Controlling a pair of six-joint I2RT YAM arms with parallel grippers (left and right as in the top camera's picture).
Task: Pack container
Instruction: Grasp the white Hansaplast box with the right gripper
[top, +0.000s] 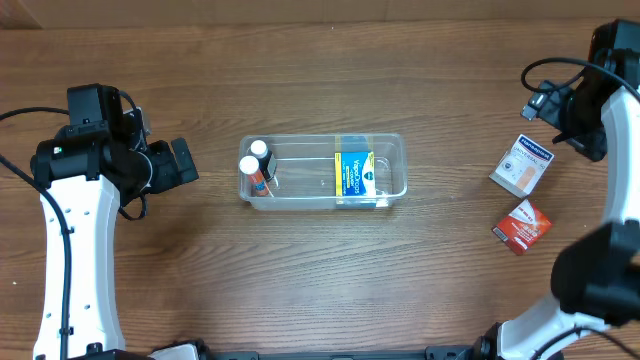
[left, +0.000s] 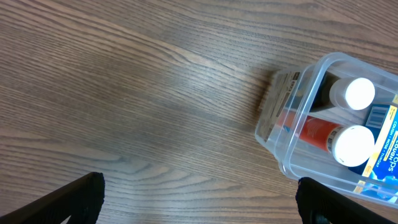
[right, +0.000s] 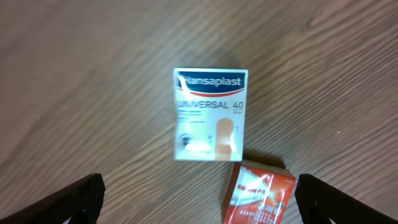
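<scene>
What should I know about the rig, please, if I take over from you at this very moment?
Left claw: open, empty, beside the container's bottle end.
Right claw: open, empty, above the Hansaplast box.
Done: two white-capped bottles and a blue-and-yellow box lie in the container.
Left: the Hansaplast box and the red box are outside, on the right arm's side, touching or nearly so. Neither is grasped yet.
</scene>
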